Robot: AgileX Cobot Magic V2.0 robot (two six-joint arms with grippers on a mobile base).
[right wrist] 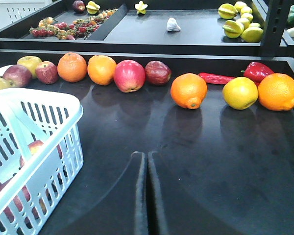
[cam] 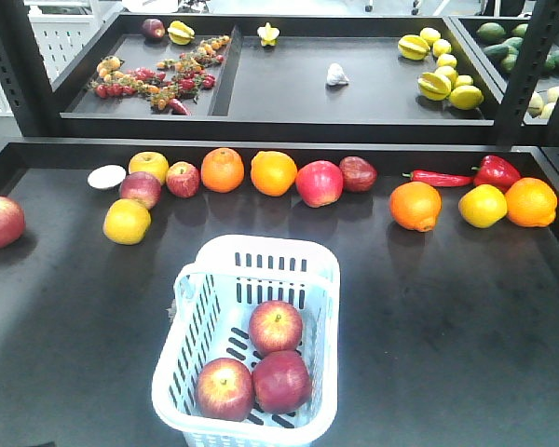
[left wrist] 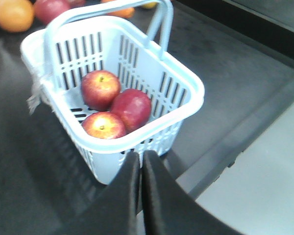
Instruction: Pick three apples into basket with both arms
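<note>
The basket (cam: 261, 279) stands on the dark tabletop (cam: 447, 317) close to its near edge, directly ahead of the left hand (left wrist: 141, 161) and to the left of the right hand (right wrist: 147, 161). Each hand shows its 2 fingers pressed together with only a thin seam between them, and each holds nothing. Bare tabletop extends ahead of the right hand up to the row of fruit (right wrist: 130, 76) along the raised back edge. Right of the left hand, the tabletop ends at a raised lip (left wrist: 255, 122) with pale floor beyond.

The 3 apples (cam: 253, 368) lie inside the basket, bunched and touching on its slotted floor. They are dark red with yellowish streaks and brown stem dimples. The basket is pale blue-white, slot-sided, with its handle (left wrist: 108, 12) raised.
</note>
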